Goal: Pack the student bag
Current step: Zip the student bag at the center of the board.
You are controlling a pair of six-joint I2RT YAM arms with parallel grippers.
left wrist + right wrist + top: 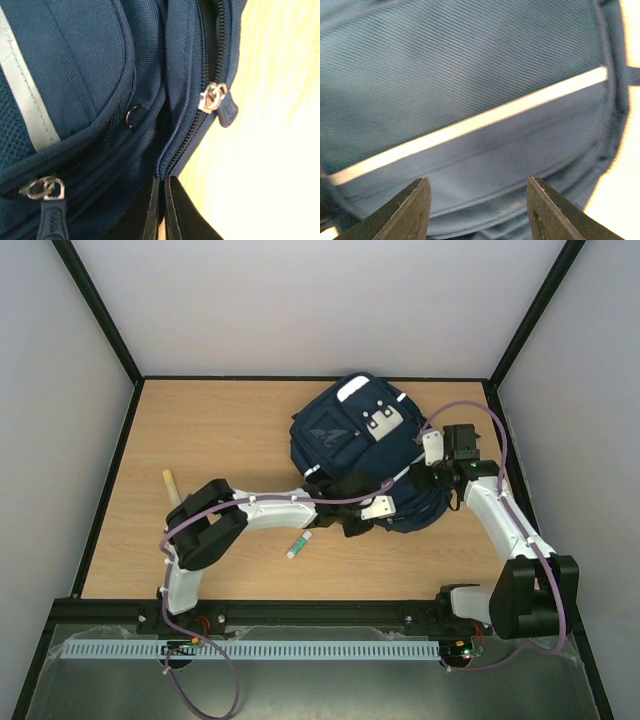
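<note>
The bag is navy blue in a fine ribbed weave, with white stripes, a pale grey patch and silver zip pulls. The desk is light wood grain. The arms are white with black joints and a purple cable. A stick is white, tipped green.

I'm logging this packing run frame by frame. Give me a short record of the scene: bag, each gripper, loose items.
bag: student bag, navy, lying on the table, just right of centre
left gripper: shut, tips at the bag's zipper seam; zipper pull further along it
right gripper: open, holding nothing, facing the bag's striped side
loose items: white-and-green tube on the table near the bag; tan stick at the left
</note>
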